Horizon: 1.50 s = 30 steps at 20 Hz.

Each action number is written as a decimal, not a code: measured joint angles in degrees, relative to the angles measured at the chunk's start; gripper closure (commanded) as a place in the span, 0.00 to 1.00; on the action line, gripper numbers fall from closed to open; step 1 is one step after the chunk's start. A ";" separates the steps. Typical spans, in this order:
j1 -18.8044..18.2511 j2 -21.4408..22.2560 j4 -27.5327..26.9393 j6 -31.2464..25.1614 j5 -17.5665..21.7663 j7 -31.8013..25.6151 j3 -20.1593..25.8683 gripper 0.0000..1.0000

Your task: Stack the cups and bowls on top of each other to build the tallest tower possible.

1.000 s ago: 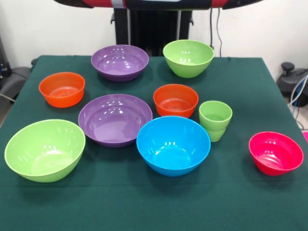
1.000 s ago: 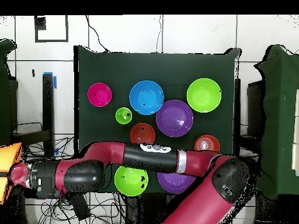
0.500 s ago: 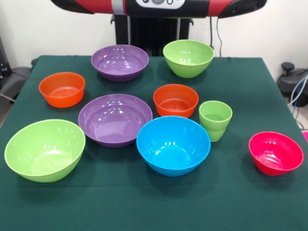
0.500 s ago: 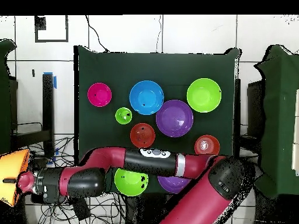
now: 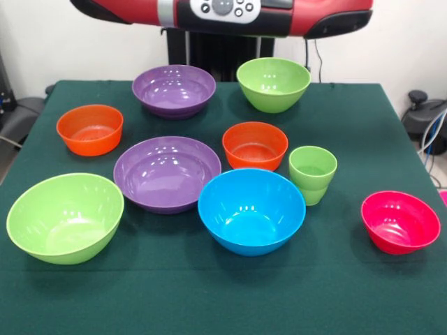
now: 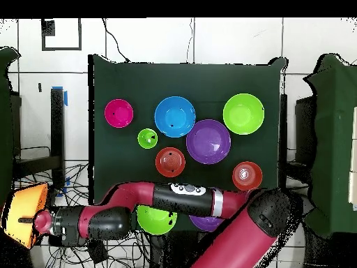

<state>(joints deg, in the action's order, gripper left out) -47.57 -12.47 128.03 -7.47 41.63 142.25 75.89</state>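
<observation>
In the overhead view my arm [image 6: 181,199] reaches left past the table edge. My gripper [image 6: 33,222] holds the large orange-yellow bowl [image 6: 22,215], tilted, off the table; the front view shows only an arm link [image 5: 223,14]. One light-green cup [image 5: 312,173] stands upright beside the blue bowl [image 5: 251,209]. Also on the table are two purple bowls [image 5: 167,172] [image 5: 173,89], two green bowls [image 5: 65,216] [image 5: 273,82], two orange-red bowls [image 5: 89,128] [image 5: 255,144] and a pink-red bowl [image 5: 400,221]. All stand separately, open side up.
The table has a dark green cloth [image 5: 209,300]. In the overhead view the arm covers part of the near green bowl [image 6: 156,218] and most of the near purple bowl [image 6: 206,223]. Cables and stands lie beside the table where the gripper hangs.
The arm has swung lower in the overhead view, carrying the orange-yellow bowl to the right and down. The arm link shows more in the front view. The bowls and cup on the table have not moved.
</observation>
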 measured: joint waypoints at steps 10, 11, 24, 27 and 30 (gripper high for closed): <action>-5.88 -5.64 -2.00 -6.10 2.46 -3.59 -5.29 1.00; -5.95 -5.70 -2.14 -6.29 2.46 -3.88 -5.45 1.00; -4.67 2.14 -2.33 -6.22 2.49 -4.43 -4.35 1.00; -4.67 4.30 -2.32 -6.05 2.50 -4.43 -4.18 1.00; -4.68 4.61 -2.33 -6.05 2.53 -4.43 -4.39 1.00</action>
<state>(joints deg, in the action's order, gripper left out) -52.25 -7.86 125.70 -13.52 44.16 137.82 71.51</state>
